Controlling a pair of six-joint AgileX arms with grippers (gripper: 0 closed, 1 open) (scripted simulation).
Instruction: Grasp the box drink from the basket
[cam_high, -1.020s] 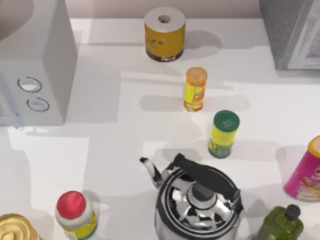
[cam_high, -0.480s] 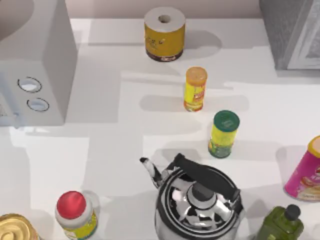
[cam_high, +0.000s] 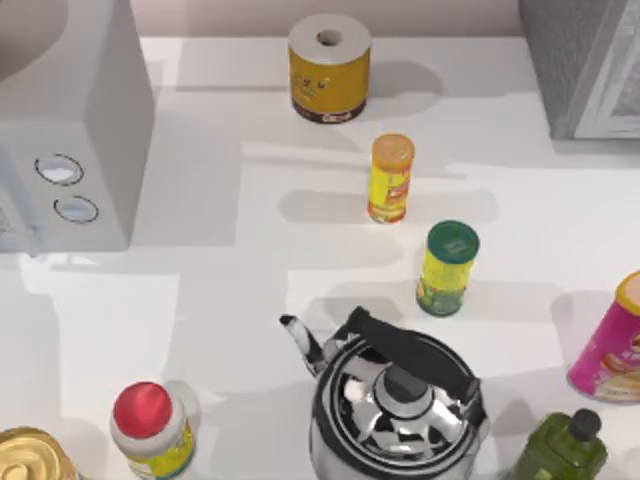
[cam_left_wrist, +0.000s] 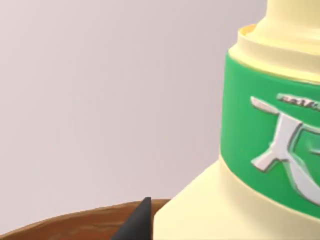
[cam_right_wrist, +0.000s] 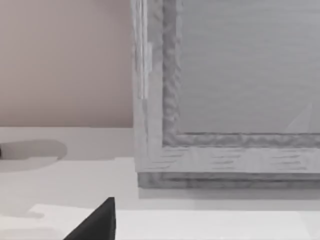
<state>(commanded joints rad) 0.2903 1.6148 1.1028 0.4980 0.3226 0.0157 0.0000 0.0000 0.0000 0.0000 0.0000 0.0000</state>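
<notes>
1. In the left wrist view, the left gripper (cam_left_wrist: 136, 224) shows as a dark tip just beside the base of the box drink (cam_left_wrist: 260, 150). Contact between them cannot be made out, nor whether the gripper is open or closed.
2. The box drink is pale yellow with a green band carrying a white mark. It stands upright over the brown basket rim (cam_left_wrist: 65, 222), against a plain pinkish wall (cam_left_wrist: 100, 100).
3. In the right wrist view, the right gripper (cam_right_wrist: 96, 222) is a dark tip above the white table (cam_right_wrist: 75, 165). It holds nothing visible, and its opening cannot be told.
4. Beyond it stands a grey framed cabinet (cam_right_wrist: 225, 90).
5. At the near edge of the top view sit a chrome kettle (cam_high: 395, 400), a red-lidded jar (cam_high: 150, 428), a gold-lidded can (cam_high: 28, 455) and a green bottle (cam_high: 560, 450).
6. Farther back is a pink canister (cam_high: 610, 345) at the right.
7. A green-lidded yellow canister (cam_high: 447, 268) stands near the middle, with an orange-lidded yellow canister (cam_high: 390, 178) behind it.
8. Farthest are a yellow roll (cam_high: 329, 68), a white appliance (cam_high: 100, 120) at the left and the cabinet's corner.
</notes>
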